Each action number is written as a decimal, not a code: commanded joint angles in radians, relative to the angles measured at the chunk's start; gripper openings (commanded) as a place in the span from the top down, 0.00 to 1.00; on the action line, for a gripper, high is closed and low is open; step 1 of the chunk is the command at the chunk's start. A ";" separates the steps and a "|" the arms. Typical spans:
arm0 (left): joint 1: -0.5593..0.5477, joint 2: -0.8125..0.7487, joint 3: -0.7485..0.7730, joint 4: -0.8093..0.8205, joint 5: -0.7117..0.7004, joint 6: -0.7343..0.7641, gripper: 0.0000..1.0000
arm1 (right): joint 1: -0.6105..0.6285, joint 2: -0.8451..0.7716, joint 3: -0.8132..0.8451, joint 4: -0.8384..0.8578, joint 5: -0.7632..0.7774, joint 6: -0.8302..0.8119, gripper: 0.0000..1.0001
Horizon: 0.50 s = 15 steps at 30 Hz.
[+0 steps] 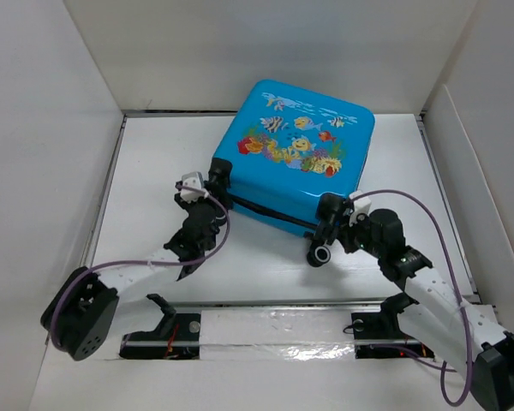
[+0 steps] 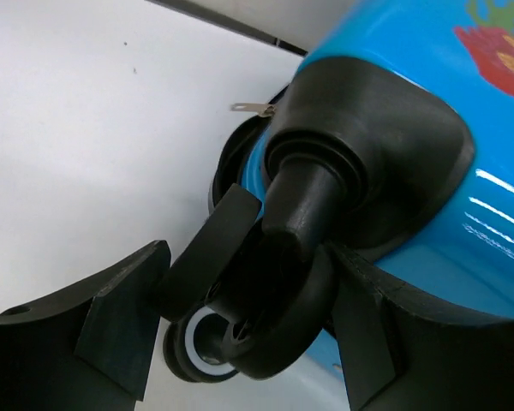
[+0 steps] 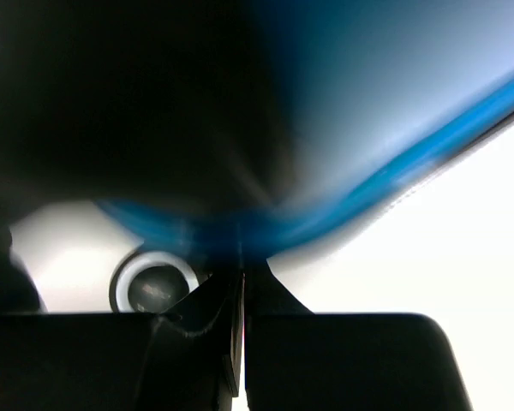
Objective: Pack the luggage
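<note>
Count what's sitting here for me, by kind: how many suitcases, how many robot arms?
Blue suitcase: 1
Robot arms: 2 (left arm, right arm)
Total: 3

The luggage (image 1: 295, 150) looks like glossy blue plastic, its wheel (image 2: 240, 330) housings matt black.
</note>
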 commanded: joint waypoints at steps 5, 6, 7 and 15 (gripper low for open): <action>-0.375 -0.119 -0.039 -0.214 0.153 -0.157 1.00 | 0.110 -0.002 -0.037 0.497 0.095 0.159 1.00; -0.402 -0.097 -0.025 -0.214 0.164 -0.162 1.00 | 0.157 -0.010 -0.066 0.534 0.147 0.188 1.00; -0.426 -0.083 -0.005 -0.218 0.174 -0.160 1.00 | 0.209 -0.030 -0.091 0.580 0.206 0.205 1.00; -0.489 -0.056 0.110 -0.149 0.366 -0.119 1.00 | 0.588 -0.064 -0.010 0.400 0.748 0.086 1.00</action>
